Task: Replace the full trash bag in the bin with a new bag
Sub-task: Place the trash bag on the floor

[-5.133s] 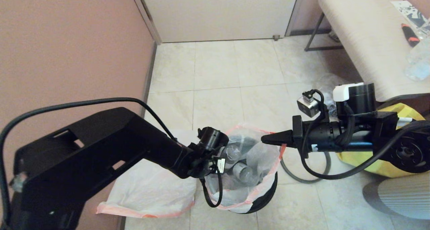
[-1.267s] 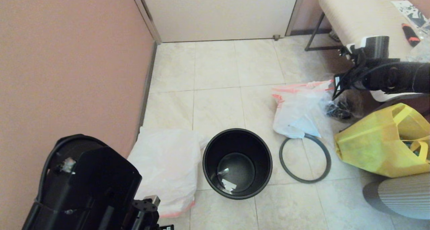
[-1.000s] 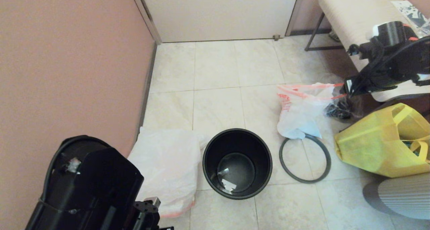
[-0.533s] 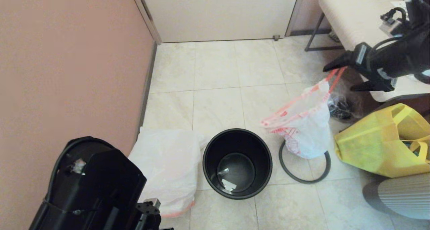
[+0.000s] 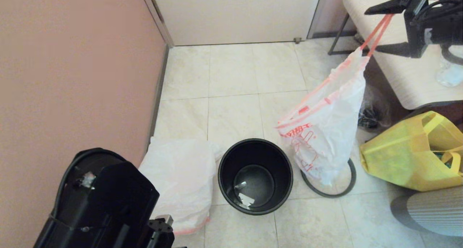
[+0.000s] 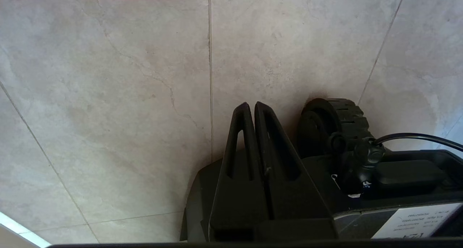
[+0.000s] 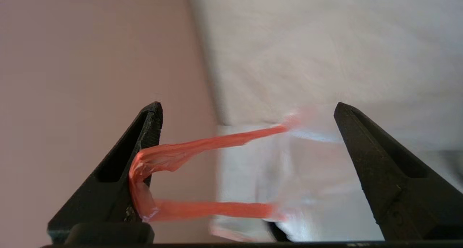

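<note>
The bin [image 5: 255,175] stands on the floor tiles, black and with no bag in it; its grey ring [image 5: 345,188] lies on the floor to its right. The full trash bag [image 5: 325,132], white with red print, hangs over that ring. Its orange-red drawstring [image 7: 202,141] is looped over one finger of my right gripper [image 5: 371,30], whose jaws stand wide open [image 7: 247,106] high at the right. The new bag [image 5: 181,179] lies flat left of the bin, by the wall. My left gripper [image 6: 252,105] is shut on nothing, low beside my base.
A yellow tote [image 5: 408,157] and a clear bag with dark items [image 5: 372,114] sit at the right, under a beige bench [image 5: 394,52]. The pink wall [image 5: 72,59] runs along the left, with a door [image 5: 235,12] at the back. My left arm [image 5: 101,204] fills the near-left corner.
My right gripper has risen and opened wider. The full trash bag, which sat in the bin, now hangs by its drawstring from one finger. The left arm has moved back from the bin.
</note>
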